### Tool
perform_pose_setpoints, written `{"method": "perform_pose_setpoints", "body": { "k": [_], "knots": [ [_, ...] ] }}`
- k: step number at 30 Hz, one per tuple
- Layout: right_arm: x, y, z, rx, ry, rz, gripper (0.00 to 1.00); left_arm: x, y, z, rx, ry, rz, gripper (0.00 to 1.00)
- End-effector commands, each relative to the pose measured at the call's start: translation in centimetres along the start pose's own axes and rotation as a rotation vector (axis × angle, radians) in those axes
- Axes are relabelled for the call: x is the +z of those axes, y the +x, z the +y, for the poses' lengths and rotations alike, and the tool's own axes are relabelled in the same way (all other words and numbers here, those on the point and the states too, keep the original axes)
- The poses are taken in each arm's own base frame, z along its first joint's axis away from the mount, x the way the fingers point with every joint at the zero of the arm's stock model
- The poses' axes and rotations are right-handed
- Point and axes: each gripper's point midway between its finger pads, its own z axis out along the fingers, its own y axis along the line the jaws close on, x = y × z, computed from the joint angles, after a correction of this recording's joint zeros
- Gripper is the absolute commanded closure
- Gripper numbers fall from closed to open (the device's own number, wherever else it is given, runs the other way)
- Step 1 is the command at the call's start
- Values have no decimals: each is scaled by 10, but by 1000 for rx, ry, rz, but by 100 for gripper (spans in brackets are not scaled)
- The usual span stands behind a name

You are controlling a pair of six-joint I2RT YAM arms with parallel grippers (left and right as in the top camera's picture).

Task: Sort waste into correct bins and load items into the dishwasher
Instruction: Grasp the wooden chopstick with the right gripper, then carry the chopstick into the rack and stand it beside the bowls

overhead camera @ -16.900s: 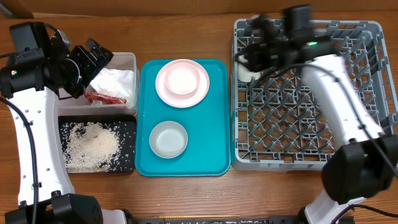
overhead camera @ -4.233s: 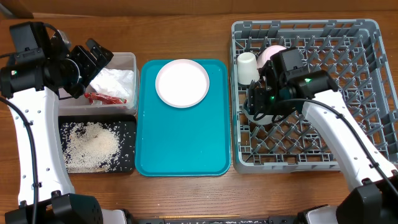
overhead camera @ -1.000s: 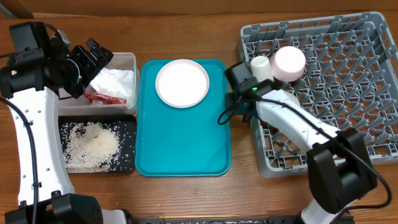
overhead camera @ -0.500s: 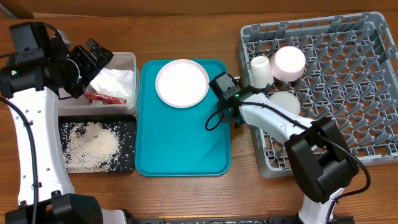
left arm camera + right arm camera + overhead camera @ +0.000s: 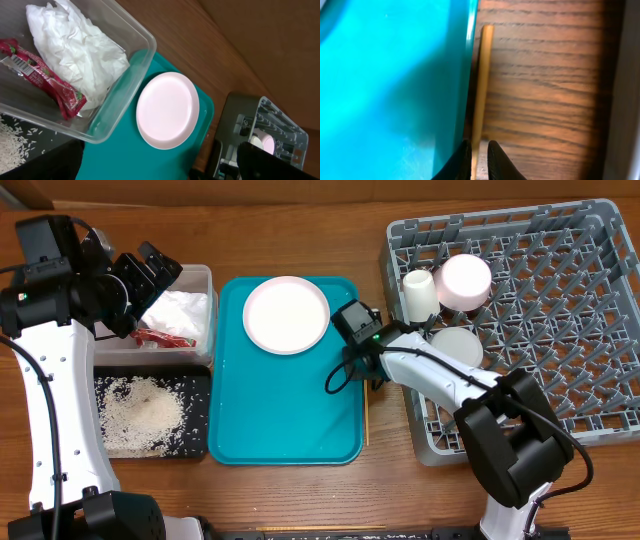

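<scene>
Chopstick [image 5: 482,75] now lies exposed on the counter [image 5: 300,490] between the teal tray [image 5: 280,410], which just slid left, and the rack [image 5: 560,330], my right tool [image 5: 479,160] open just above it, ready for loading.

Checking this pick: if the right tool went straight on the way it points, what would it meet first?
The thin tan wooden chopstick, lying on the wooden table beside the teal plastic tray. The right tool straddles it, though depth is unclear.

plate [image 5: 286,315] pale pink | tray [image 5: 280,410] teal | rack [image 5: 590,330] grey | chopstick [image 5: 482,75] tan
</scene>
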Motion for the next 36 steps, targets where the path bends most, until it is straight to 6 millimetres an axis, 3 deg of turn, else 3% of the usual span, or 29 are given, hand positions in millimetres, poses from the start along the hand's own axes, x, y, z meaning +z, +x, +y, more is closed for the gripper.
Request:
{"method": "perform_pose_setpoints", "body": {
  "k": [1,13,21,27,32,36],
  "knots": [
    [-3,1,15,11,-49,6,85,-9,-4,-6,4,12,-28,0],
    [1,2,7,70,-4,2,81,-9,-4,-6,4,12,-28,0],
    [24,15,4,81,27,56,82,-9,-4,-6,4,12,-28,0],
    [22,12,5,82,27,49,96,-9,-4,-6,4,12,-28,0],
    [-7,-14,11,89,2,4,96,-9,-4,-6,4,12,-28,0],
    [-52,-48,20,92,-48,-85,96,-9,-4,-6,4,12,-28,0]
  ]
}}
